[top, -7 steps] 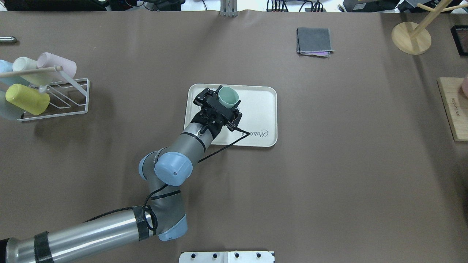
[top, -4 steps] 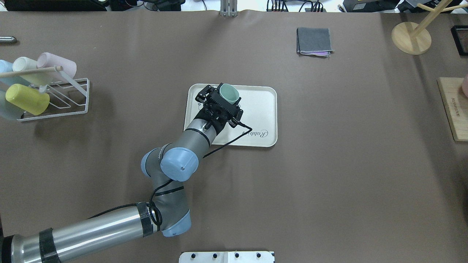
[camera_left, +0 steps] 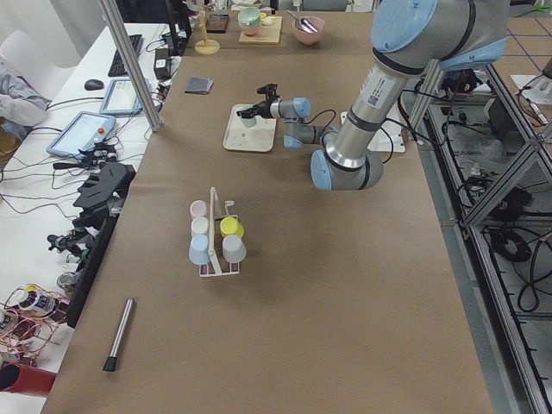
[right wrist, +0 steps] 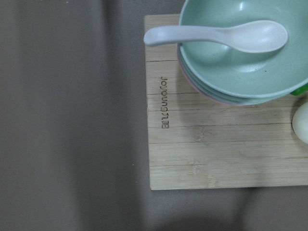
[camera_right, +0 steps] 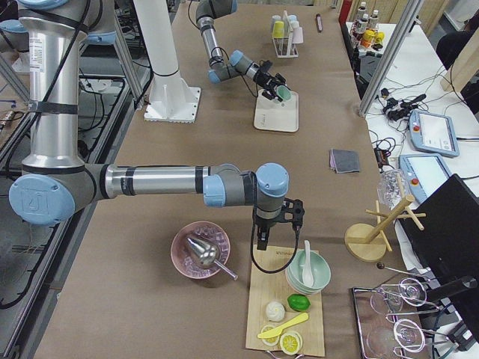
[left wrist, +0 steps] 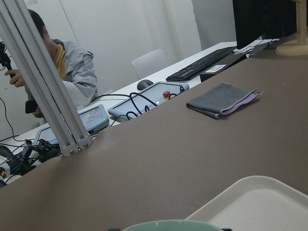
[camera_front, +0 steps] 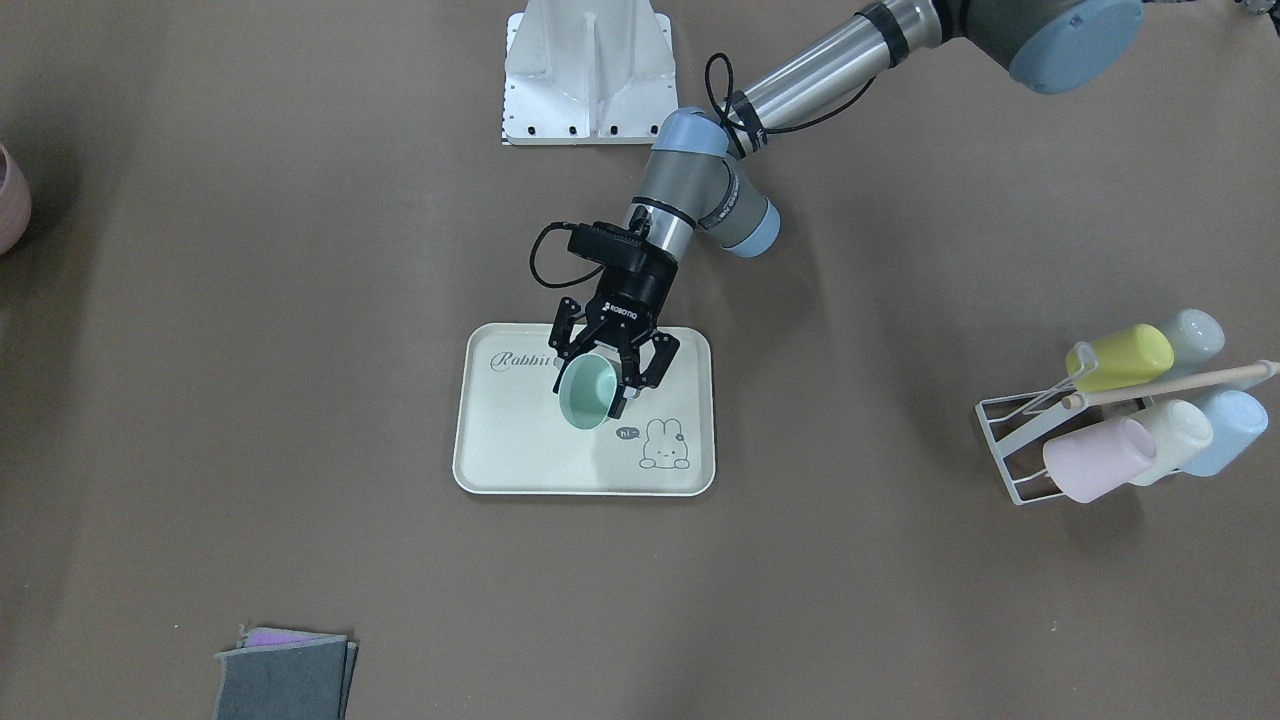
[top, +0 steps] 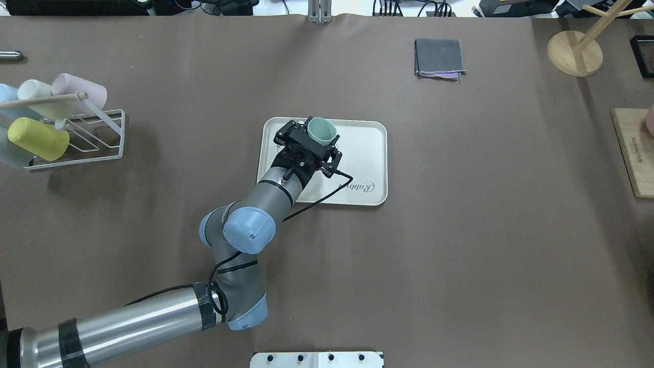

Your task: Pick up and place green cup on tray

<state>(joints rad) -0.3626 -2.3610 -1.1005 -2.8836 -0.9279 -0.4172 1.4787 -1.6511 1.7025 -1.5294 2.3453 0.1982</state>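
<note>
Since the earlier overhead frames, we see the left arm [top: 271, 197] swing its elbow in toward the tray [top: 363, 153]. The left hand [top: 315, 137] has turned slightly, carrying the green cup [top: 322, 130] a little farther out from the robot. Nothing else on the desk [top: 460, 255] has shifted. The hand is pinching the green cup across its wall, one finger on each side. The cup leans slightly in that grip, its mouth pointing mostly upward. The tray spreads out directly below the hand, so the cup is already over its target. Whether its base touches the tray yet, we cannot tell. We judge the tilt comes from a sideways grasp suited to cups lying in the rack [top: 76, 138], well off to the hand's left. If so, the wrist would need to straighten the cup a little before letting go. The right hand [camera_right: 262, 238] hangs above a wooden board [right wrist: 192, 144], well away from the tray. It shows only in the side view, so we cannot tell whether it is spread or pressed together.
</note>
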